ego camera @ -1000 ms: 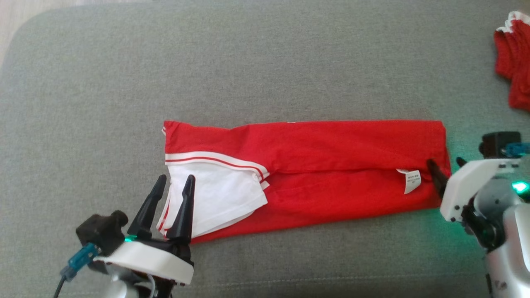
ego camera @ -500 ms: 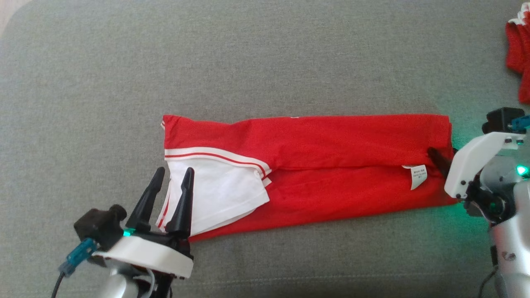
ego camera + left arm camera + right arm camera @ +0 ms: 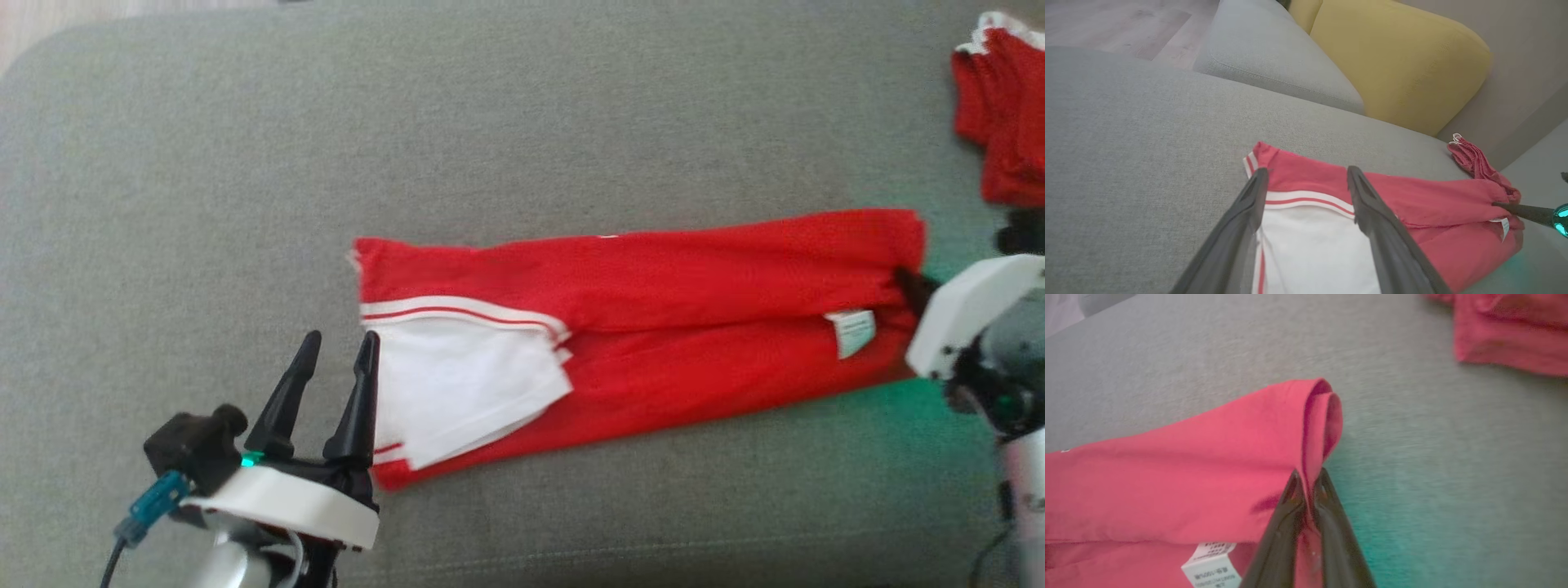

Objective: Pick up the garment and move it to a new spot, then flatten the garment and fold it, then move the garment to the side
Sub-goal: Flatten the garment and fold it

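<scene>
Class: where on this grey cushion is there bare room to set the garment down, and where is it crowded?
Bare: the wide cushion beyond the red garment, left of the red pile; also the near strip between left gripper and right gripper. Crowded: the right end, near that pile.

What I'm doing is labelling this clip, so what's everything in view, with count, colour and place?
garment: one, red with a white panel and stripes, folded into a long strip across the seat.
care label: one, white, near the garment's right end.
cloth pile: one, red with white trim, far right of the seat.
sofa seat: one, grey, under everything.
cushion: one, yellow, behind the seat.
left tool: one, dark fingers, open at the garment's white end.
right tool: one, dark fingers, shut on the garment's right edge.
</scene>
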You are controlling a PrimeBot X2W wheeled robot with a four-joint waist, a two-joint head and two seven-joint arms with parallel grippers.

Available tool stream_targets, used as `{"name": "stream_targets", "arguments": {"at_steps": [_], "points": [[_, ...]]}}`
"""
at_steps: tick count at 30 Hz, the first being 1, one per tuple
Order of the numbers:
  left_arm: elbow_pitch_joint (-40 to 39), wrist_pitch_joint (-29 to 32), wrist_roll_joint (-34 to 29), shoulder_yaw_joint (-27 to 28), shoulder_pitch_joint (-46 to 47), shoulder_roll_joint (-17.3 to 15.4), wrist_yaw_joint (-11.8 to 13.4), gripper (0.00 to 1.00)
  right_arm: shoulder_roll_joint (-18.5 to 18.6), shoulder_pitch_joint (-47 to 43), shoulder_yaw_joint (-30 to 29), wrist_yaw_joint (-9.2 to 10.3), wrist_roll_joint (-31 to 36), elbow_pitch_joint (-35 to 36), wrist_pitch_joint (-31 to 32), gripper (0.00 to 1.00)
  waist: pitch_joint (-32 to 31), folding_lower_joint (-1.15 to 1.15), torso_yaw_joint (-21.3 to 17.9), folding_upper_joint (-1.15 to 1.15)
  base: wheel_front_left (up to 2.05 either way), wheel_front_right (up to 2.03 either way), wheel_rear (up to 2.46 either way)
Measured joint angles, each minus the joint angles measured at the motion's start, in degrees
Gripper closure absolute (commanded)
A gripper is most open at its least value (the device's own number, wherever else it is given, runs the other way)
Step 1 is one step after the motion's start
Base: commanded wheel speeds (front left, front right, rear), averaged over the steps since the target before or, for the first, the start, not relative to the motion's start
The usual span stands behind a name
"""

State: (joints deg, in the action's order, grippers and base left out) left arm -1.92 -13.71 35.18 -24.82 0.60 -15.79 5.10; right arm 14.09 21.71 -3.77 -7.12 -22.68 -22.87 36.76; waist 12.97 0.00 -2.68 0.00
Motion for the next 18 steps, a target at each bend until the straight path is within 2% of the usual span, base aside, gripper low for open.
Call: {"name": "stream_targets", "arguments": {"at_steps": [4, 7, 10, 18], "points": [[-0.2, 0.0, -0.2, 0.0, 0.0, -0.1, 0.0, 0.00, 3.0, -0.1, -2.7, 0.00, 0.1, 1.9, -0.6, 1.00, -1.2, 0.00, -1.2, 0.00, 0.00, 0.00, 0.00], [-0.2, 0.0, -0.2, 0.1, 0.0, -0.2, 0.0, 0.00, 3.2, -0.5, -2.6, 0.00, 0.0, 4.3, -0.6, 1.00, -1.8, 0.00, -1.9, 0.00, 0.00, 0.00, 0.00], [0.6, 0.0, -0.2, 0.8, 0.0, -0.2, 0.0, 0.00, 2.6, -2.0, -0.2, 0.01, -1.2, 7.1, -0.2, 1.00, -2.6, 0.00, -2.6, 0.00, 0.00, 0.00, 0.00], [2.2, -0.1, -0.2, 1.3, 0.0, -0.2, 0.0, 0.00, -0.1, -5.2, 11.1, 0.01, -7.8, 15.1, 2.6, 1.00, -5.4, 0.00, -3.1, 0.00, 0.00, 0.00, 0.00]]}}
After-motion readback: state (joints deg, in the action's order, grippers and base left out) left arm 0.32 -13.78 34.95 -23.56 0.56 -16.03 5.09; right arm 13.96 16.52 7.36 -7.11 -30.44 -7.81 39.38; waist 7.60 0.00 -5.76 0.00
